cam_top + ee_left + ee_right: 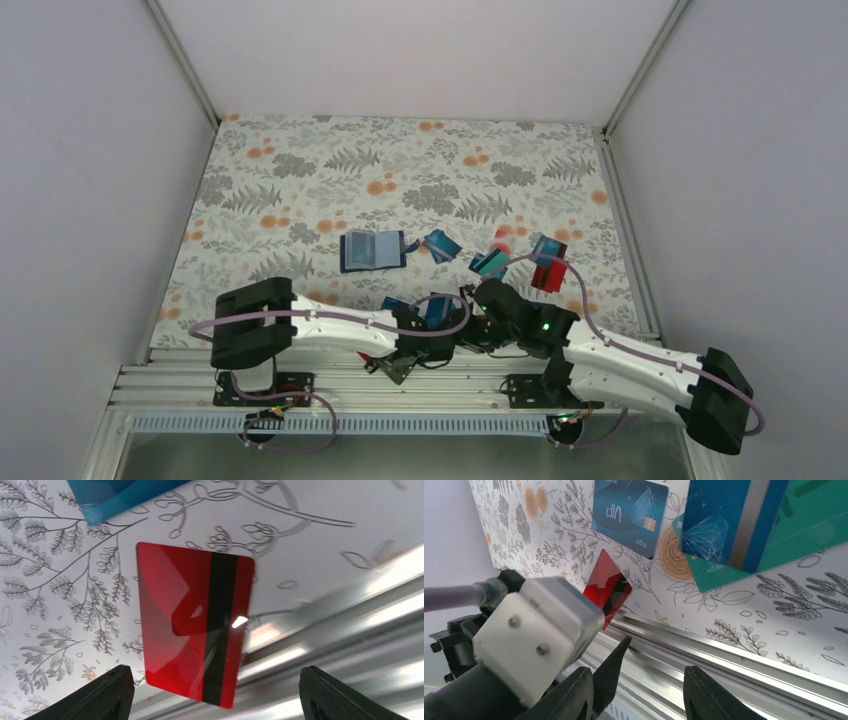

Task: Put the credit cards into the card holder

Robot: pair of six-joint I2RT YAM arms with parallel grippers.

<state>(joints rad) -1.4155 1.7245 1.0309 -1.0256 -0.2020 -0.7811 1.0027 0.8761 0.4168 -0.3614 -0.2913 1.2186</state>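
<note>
Red card (190, 630) with a black stripe, at the table's near edge, one end seemingly over the aluminium rail (350, 630). Your left gripper (215, 672) hangs over it, jaws spread wide and empty. Centre the card between the fingers and pinch it by that overhanging end, since a flat card likely offers little grip elsewhere. The right gripper (656, 660), also parted and empty, sits close beside the left wrist (534, 625), so beware a collision. A blue VIP card (629, 510) lies near. The card holder (372, 251) lies open, well apart up the table.
</note>
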